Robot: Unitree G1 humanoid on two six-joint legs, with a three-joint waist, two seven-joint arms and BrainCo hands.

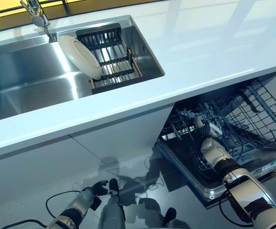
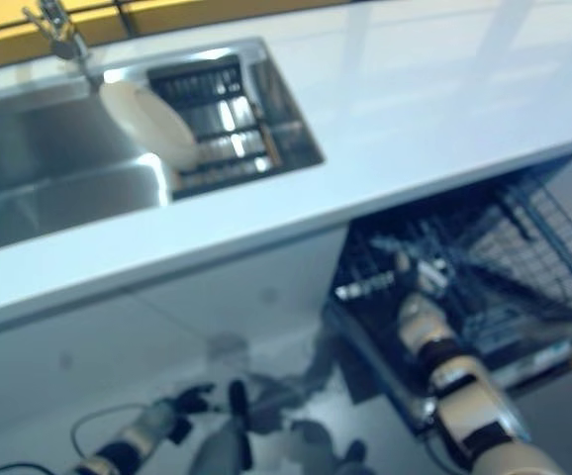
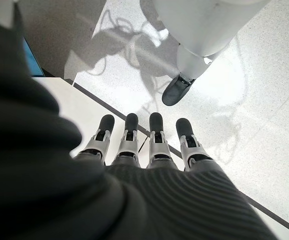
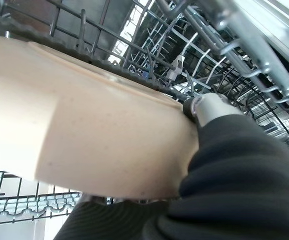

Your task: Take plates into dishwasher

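sink (image 1: pixel 28 76): brushed stainless steel, satin sheen with soft reflections
tap (image 1: pixel 35 12): polished metal, shiny
drainer rack (image 1: pixel 110 56): dark slatted metal, matt
white plate (image 1: pixel 79 56): glazed ceramic, smooth and glossy
worktop (image 1: pixel 209 43): pale, smooth, glossy, mirrors the light
cabinet front (image 1: pixel 57 167): flat, smooth, satin white
dishwasher basket (image 1: pixel 252 114): coated grey wire, slight sheen
cream plate (image 4: pixel 84 125): smooth ceramic, faintly speckled, low gloss
floor (image 3: pixel 264 100): pale speckled, polished

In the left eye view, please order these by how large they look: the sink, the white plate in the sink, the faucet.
1. Sink, clearly the largest.
2. White plate, leaning against the black rack.
3. Faucet, smallest, though partly cut off by the top edge.
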